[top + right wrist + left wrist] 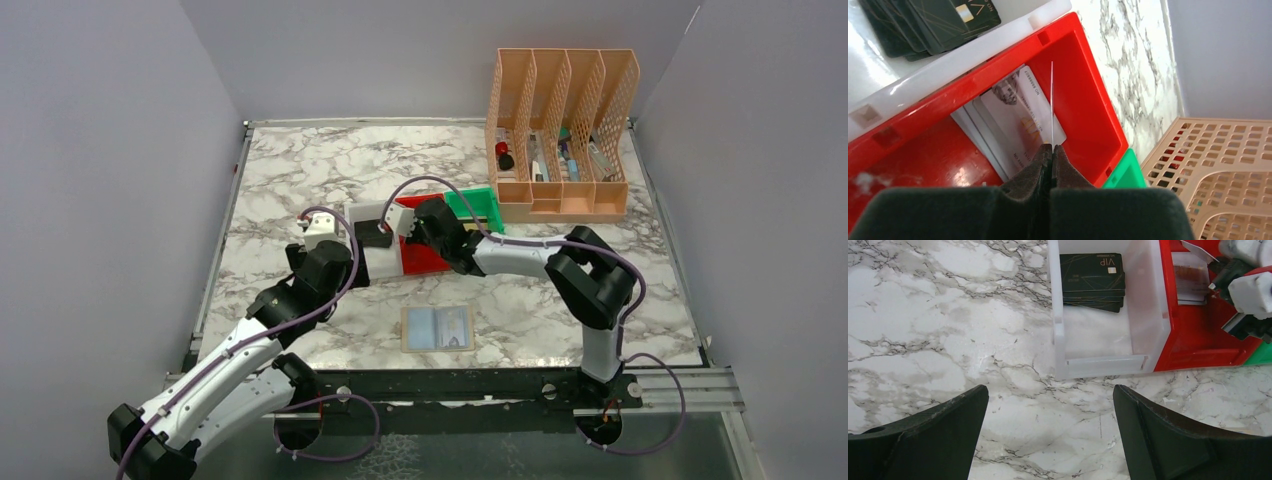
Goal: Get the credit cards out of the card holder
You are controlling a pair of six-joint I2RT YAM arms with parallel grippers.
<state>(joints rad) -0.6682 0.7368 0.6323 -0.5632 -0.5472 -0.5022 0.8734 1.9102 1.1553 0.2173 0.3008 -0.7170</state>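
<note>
Step in hand: 1 credit card is pinched edge-on by the clenched right end effector above the red tray, its long axis pointing away from the fingers. Next move, as judged: release onto the grey cards below. The left end effector is held spread, with nothing in it. The card holder is laid open on the bench, near edge, long axis left-right.

The table has a white and grey marble top. 3 trays sit in a row on it. The red tray is in the middle. The white tray touches it at 9 o'clock, and the green tray is just beside it at 3 o'clock. Farther out at 1 o'clock stands a peach rack with 4 slots. The card holder lies open and flat at 6 o'clock.
</note>
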